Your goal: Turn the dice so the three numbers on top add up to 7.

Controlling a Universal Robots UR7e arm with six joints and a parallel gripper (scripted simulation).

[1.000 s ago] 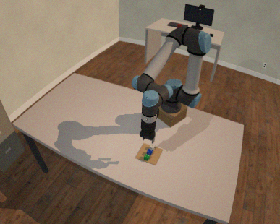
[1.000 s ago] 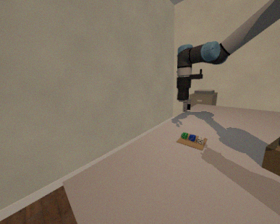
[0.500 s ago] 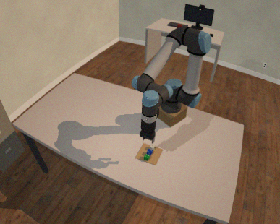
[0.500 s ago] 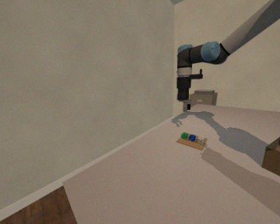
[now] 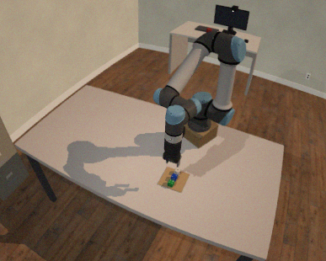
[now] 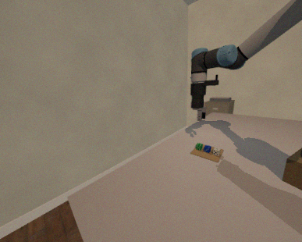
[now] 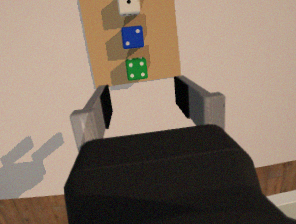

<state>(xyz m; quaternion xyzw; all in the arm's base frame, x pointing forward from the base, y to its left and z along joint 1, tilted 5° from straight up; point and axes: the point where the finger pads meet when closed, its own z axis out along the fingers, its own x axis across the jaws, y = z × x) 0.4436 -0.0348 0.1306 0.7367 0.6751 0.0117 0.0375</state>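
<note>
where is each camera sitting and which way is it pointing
Top: high above the table's front, angled down; shows the whole arm and the mat.
Exterior: low at the table edge beside a wall, looking along the tabletop; shows forearm, wrist and end effector above the dice.
Wrist: on the arm, looking down past the open, empty end effector at the green die, blue die and white die.
Shared: all three show the mat with dice.
</note>
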